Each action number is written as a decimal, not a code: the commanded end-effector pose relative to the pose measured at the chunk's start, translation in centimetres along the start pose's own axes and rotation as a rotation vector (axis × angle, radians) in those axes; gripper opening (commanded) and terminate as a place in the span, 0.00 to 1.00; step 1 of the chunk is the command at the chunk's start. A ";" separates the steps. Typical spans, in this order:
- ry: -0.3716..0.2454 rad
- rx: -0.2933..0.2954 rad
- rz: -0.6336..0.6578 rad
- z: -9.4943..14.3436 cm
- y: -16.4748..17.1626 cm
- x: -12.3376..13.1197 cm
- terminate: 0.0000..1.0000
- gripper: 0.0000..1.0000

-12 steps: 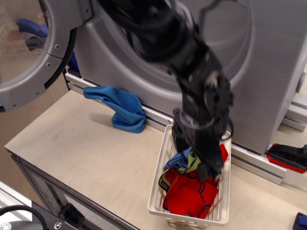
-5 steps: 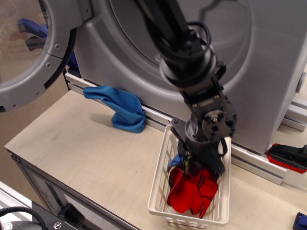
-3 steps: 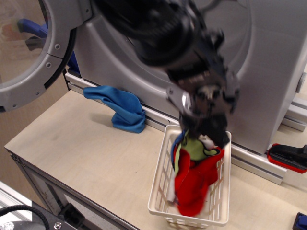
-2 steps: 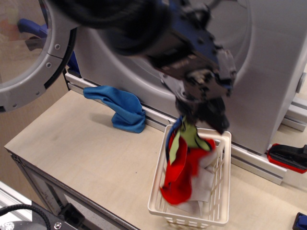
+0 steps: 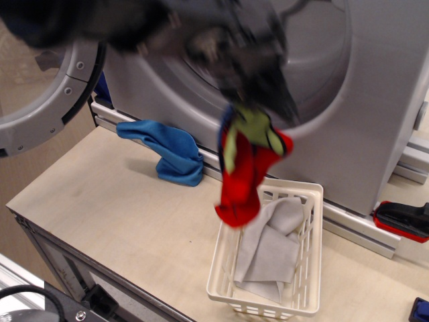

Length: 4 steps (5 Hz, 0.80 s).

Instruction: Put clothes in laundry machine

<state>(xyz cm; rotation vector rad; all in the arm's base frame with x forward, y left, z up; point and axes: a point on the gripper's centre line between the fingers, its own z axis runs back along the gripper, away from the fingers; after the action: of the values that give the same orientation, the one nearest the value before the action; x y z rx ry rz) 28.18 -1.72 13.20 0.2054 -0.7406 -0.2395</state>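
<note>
My gripper [image 5: 258, 100] is blurred by motion in front of the silver-grey laundry machine [image 5: 375, 100]. It is shut on a bunch of clothes [image 5: 244, 164]: red, olive-green and a bit of blue, hanging down above the left edge of the white basket [image 5: 221, 268]. The bunch hangs just below the round drum opening [image 5: 315, 60]. The round door [image 5: 40, 74] stands open at the left. A grey cloth [image 5: 268, 248] lies in the basket.
A blue cloth [image 5: 167, 151] lies on the wooden table [image 5: 114, 208] against the machine's base. A red-and-black tool [image 5: 402, 221] sits at the right edge. The table's front edge runs along the lower left.
My gripper has closed on the clothes in the basket and lifted them up and to the left, toward the drum opening. The grey cloth under them is now uncovered.
</note>
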 end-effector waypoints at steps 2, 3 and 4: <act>-0.178 0.060 0.063 -0.1 6.0 5.5 0.00 0.00; -0.197 0.078 0.062 -1.7 6.7 5.8 0.00 0.00; -0.203 0.082 0.071 -3.1 7.4 6.5 0.00 0.00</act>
<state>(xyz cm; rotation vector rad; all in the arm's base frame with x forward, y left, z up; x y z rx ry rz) 36.37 3.39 15.54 0.2276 -0.9028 -0.1706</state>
